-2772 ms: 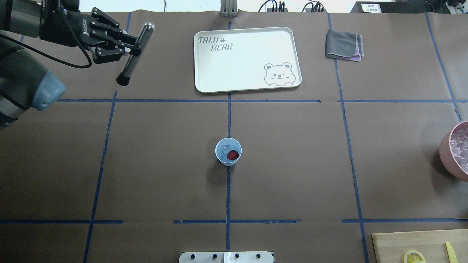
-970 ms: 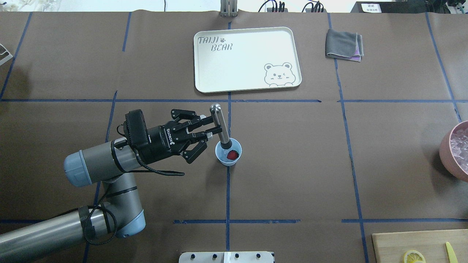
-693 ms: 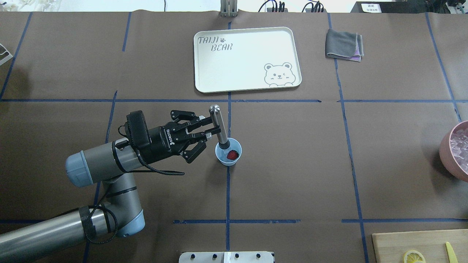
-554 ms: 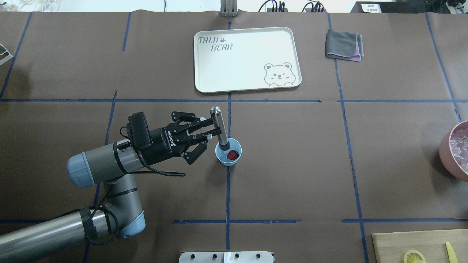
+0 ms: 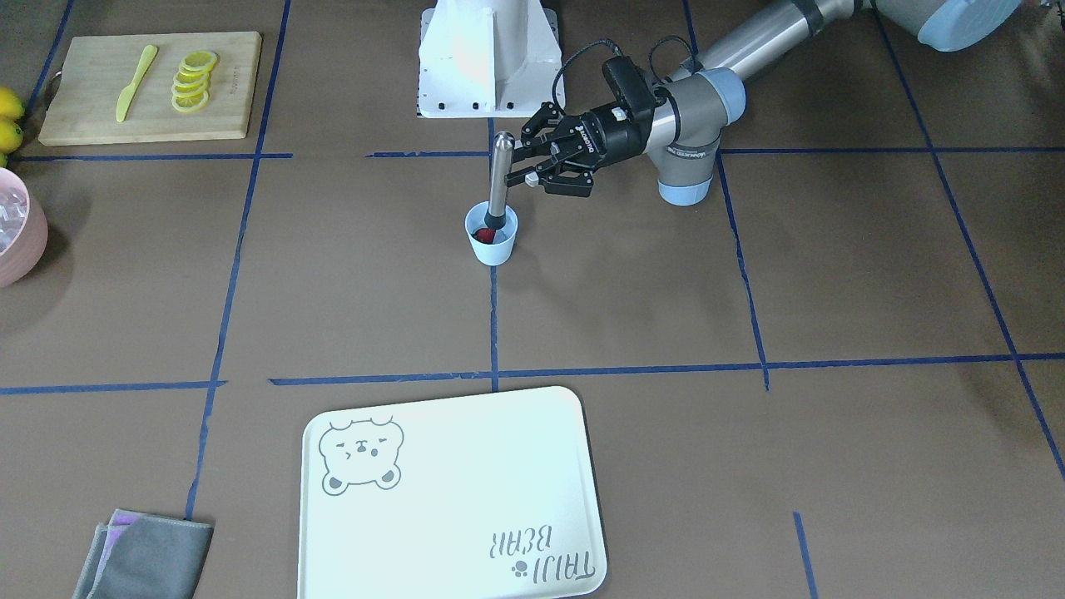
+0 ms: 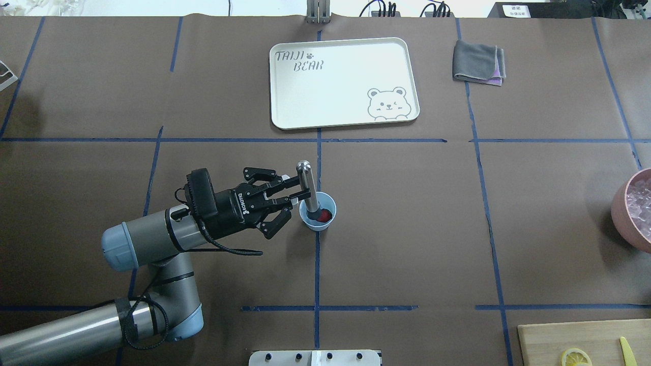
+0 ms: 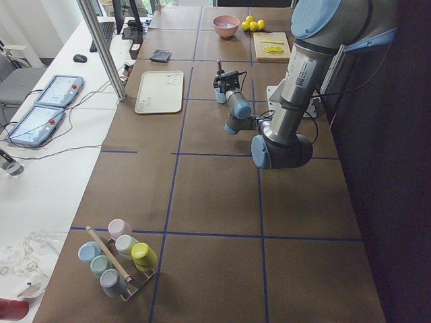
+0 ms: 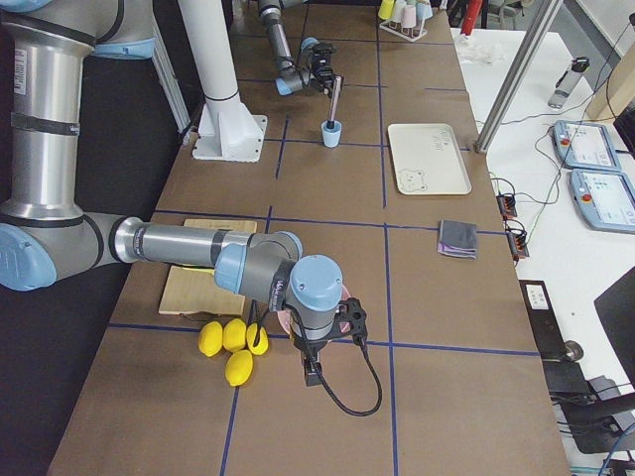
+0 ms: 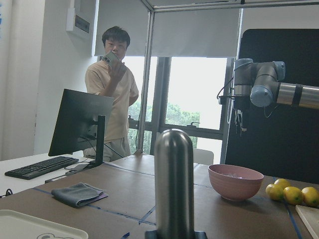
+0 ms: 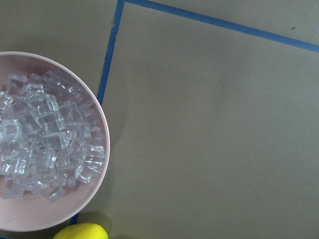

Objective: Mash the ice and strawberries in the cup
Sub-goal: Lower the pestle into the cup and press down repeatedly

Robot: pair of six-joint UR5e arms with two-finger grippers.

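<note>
Left arm comes in low from the robot's near-left corner, elbow bent, forearm almost flat over the bench, wrist turned sideways. Left claw (image 6: pixel 297 194) points level at the cup (image 6: pixel 316 226) and pinches a steel muddler (image 6: pixel 306 187) on its upper shaft, both fingers pressed on it. Muddler is near upright, leaning a bit. Its black end is down inside the cup, beside the strawberry (image 6: pixel 326 217), maybe touching it. Cup sits mid-bench on the center blue tape line, upright.

Right arm is off at the robot's far right, wrist hanging over the pink bowl (image 6: pixel 622 216). Right claw (image 8: pixel 311 375) shows in the right side view, and it's spread wide open. Its wrist camera shows none of its fingers.

Ice inside the cup: hard to make out, since the muddler's end covers that side. Loose ice (image 10: pixel 42 144) fills the bowl. The left wrist view has the muddler's rounded top dead center and cuts the claw off at the bottom edge. Bowl is cut off at the overhead's edge.

Around: tray (image 6: pixel 346 86) past the cup, folded cloth (image 6: pixel 478 62) to its right. A board (image 6: pixel 559 340) at the near-right corner carries several lemon slices (image 6: pixel 575 357) and a yellow knife (image 6: pixel 626 351). Whole lemons (image 8: pixel 228 342) lie by the bowl. Bare bench lies all round the cup.
</note>
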